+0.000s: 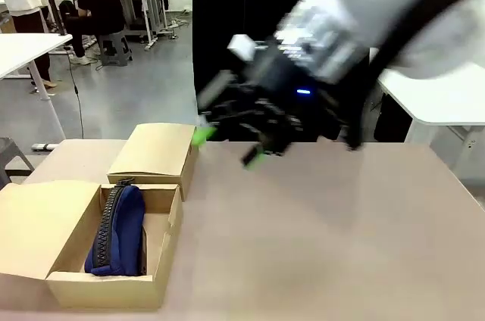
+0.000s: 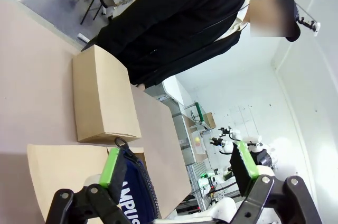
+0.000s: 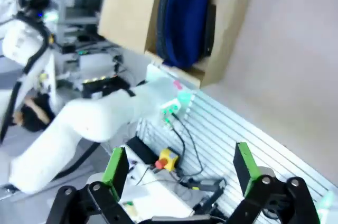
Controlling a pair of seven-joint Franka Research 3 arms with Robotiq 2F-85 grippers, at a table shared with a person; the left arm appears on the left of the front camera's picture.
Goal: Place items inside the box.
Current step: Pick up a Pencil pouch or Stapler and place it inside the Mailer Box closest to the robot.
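The navy zip pouch [image 1: 117, 232] lies inside the open cardboard box [image 1: 72, 279] at the table's near left. In the left wrist view its white lettering shows on the pouch [image 2: 132, 195], just beyond my left gripper [image 2: 177, 163], which is open and empty. My right gripper [image 1: 229, 145] hovers blurred above the middle of the table, right of the boxes, open with nothing between its green pads. In the right wrist view the right gripper [image 3: 179, 163] stands open too, with the pouch [image 3: 186, 15] in the box [image 3: 232, 28] far off. The grey pouch, stapler and utility knife are out of view.
A closed cardboard box [image 1: 155, 153] sits just behind the open one. A person in black [image 2: 174, 28] stands at the far side of the table. The tan tabletop [image 1: 341, 245] stretches to the right. My left arm [image 3: 90, 123] shows in the right wrist view.
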